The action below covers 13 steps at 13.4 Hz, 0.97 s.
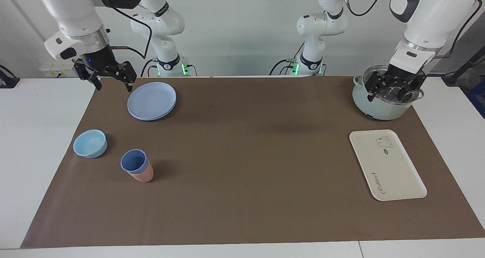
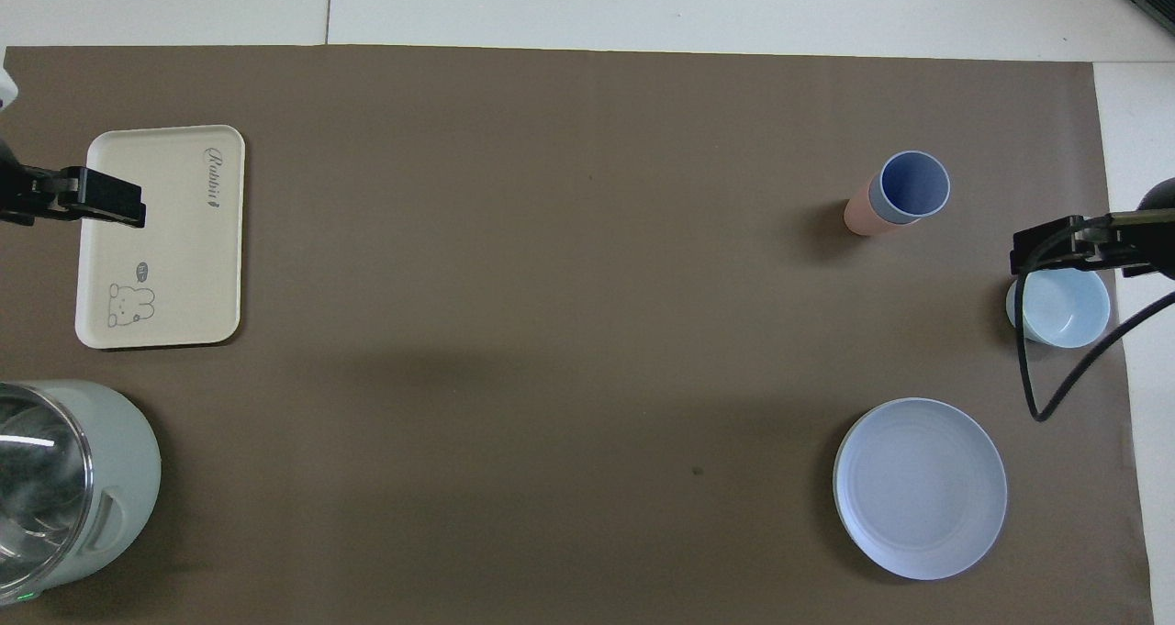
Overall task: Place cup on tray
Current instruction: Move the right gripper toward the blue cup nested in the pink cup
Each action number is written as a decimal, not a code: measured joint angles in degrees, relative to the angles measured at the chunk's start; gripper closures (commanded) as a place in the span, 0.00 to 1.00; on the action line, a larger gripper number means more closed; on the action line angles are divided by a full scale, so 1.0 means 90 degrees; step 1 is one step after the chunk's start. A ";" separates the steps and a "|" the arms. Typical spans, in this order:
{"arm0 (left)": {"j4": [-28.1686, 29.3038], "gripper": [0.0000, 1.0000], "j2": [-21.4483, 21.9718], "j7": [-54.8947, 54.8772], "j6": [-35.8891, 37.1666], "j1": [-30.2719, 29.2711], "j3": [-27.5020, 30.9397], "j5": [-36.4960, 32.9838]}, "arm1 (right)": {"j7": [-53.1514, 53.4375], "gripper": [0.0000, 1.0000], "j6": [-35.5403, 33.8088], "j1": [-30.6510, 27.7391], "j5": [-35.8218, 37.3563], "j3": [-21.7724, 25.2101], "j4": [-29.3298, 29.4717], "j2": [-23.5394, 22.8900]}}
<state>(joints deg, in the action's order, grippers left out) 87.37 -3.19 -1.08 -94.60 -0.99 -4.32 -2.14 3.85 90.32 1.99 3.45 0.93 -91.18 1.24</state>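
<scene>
The periwinkle-blue cup (image 1: 133, 161) stands upright, nested inside a pink tumbler (image 1: 143, 175), toward the right arm's end of the table; it also shows in the overhead view (image 2: 911, 184). The cream-white tray (image 1: 386, 165) with the bear drawing lies flat and bare toward the left arm's end, and shows in the overhead view (image 2: 161, 239). My right gripper (image 1: 112, 83) hangs open and empty high over the right arm's end of the table. My left gripper (image 1: 390, 93) hangs open and empty over the tray.
A round blue plate (image 1: 151, 100) lies nearer to the robots than the cup. A light blue bowl (image 1: 90, 143) sits beside the cup. A pale green pot (image 1: 379, 108) with a glass lid stands nearer to the robots than the tray.
</scene>
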 measured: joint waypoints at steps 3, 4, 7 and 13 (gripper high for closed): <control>0.0000 0.00 0.0000 0.0000 -0.0001 0.0000 0.0000 0.0000 | 0.0004 0.00 0.0000 0.0000 0.0000 -0.0018 0.0000 0.0000; 0.0000 0.00 0.0000 0.0000 -0.0001 0.0000 0.0000 0.0000 | 0.0006 0.00 0.0000 0.0000 0.0000 -0.0018 0.0000 0.0000; 0.0000 0.00 0.0000 0.0000 -0.0002 0.0000 0.0000 0.0000 | -0.0142 0.00 0.0018 -0.0006 -0.0069 -0.0018 -0.0014 0.0000; 0.0000 0.00 0.0000 -0.0001 -0.0002 0.0029 -0.0005 0.0000 | -0.3983 0.00 0.2135 -0.0705 -0.1672 0.0003 -0.0828 0.0022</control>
<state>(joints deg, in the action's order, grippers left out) 87.37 -3.19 -1.09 -94.62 -0.72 -4.36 -2.14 -31.99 109.54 -4.35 -11.60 0.96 -98.64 1.44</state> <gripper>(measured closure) 0.000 0.000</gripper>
